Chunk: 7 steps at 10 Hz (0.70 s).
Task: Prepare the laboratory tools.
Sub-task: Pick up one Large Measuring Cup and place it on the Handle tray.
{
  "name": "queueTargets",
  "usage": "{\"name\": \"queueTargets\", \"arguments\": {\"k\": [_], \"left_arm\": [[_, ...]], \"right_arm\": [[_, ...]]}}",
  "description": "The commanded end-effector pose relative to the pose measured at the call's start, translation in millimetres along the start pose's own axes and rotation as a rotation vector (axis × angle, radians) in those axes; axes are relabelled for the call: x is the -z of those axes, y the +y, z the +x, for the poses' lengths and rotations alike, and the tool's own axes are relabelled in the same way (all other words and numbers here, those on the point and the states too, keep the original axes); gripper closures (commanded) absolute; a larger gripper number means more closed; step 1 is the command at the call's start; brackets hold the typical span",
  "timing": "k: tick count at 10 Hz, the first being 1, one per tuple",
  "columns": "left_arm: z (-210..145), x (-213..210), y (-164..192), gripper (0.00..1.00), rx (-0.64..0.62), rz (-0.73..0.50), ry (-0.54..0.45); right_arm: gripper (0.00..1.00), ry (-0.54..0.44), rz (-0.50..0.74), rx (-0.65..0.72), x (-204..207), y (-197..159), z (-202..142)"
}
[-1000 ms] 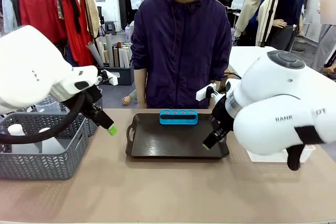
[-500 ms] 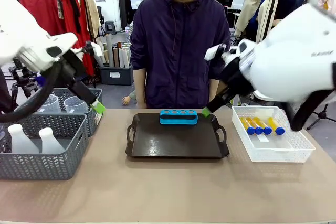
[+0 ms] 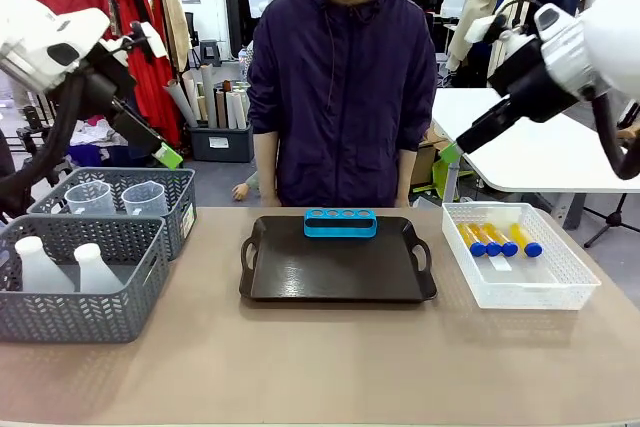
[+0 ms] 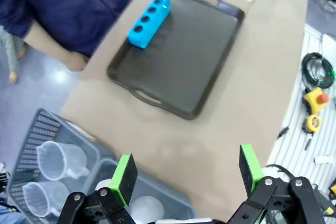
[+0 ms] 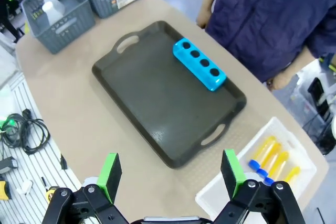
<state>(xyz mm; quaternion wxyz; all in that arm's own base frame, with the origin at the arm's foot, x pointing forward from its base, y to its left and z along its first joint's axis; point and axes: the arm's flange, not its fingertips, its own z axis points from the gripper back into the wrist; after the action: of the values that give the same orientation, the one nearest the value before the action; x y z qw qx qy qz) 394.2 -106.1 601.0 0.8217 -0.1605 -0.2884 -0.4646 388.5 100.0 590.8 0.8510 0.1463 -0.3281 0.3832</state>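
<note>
Tools on the table, both arms high above them

Front view: the left gripper (image 3: 165,155) hangs well above two grey mesh baskets (image 3: 90,292) holding clear plastic handled beakers (image 3: 148,197) and translucent white conical flasks (image 3: 97,269). The right gripper (image 3: 447,152) hangs high above the amber blue-capped tubes (image 3: 495,239) in the white mesh basket (image 3: 560,292). The blue four-hole rack (image 3: 340,222) sits on the dark tray's (image 3: 330,272) far edge.

Left wrist view: fingers spread wide, nothing between them, rack (image 4: 149,14) well beyond.

Right wrist view: fingers likewise spread and empty, rack (image 5: 199,64) and tubes (image 5: 273,158) well apart from them.

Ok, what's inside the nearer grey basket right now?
A white conical flask and a second flask stand side by side. The front wall of the grey basket hides their bases.
</note>
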Motion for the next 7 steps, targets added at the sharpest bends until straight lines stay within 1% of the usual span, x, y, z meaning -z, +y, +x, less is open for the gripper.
{"name": "queueTargets", "arguments": {"k": [1,2,3,4,6,7], "left_arm": [[2.4,-3.1,5.2,0.00,0.022,0.025,-0.034],[3.7,-4.3,6.8,0.00,0.004,0.018,-0.050],[1.2,2.0,2.6,0.00,-0.064,-0.004,-0.087],[4.3,-6.6,3.8,0.00,0.005,0.029,-0.024],[4.3,-6.6,3.8,0.00,0.005,0.029,-0.024],[5.0,-5.0,3.5,0.00,-0.011,0.022,-0.038]], "right_arm": [[0.00,-0.043,0.034,-0.016,-10.2,-12.4,1.4],[0.00,-0.061,0.009,0.001,-13.7,-17.2,2.4],[0.00,-0.055,-0.070,0.042,-5.3,-9.8,1.6],[0.00,-0.032,-0.003,0.013,-13.8,-12.9,0.5],[0.00,-0.032,-0.003,0.013,-13.8,-12.9,0.5],[0.00,-0.029,-0.025,0.016,-14.3,-13.5,0.6]]}}
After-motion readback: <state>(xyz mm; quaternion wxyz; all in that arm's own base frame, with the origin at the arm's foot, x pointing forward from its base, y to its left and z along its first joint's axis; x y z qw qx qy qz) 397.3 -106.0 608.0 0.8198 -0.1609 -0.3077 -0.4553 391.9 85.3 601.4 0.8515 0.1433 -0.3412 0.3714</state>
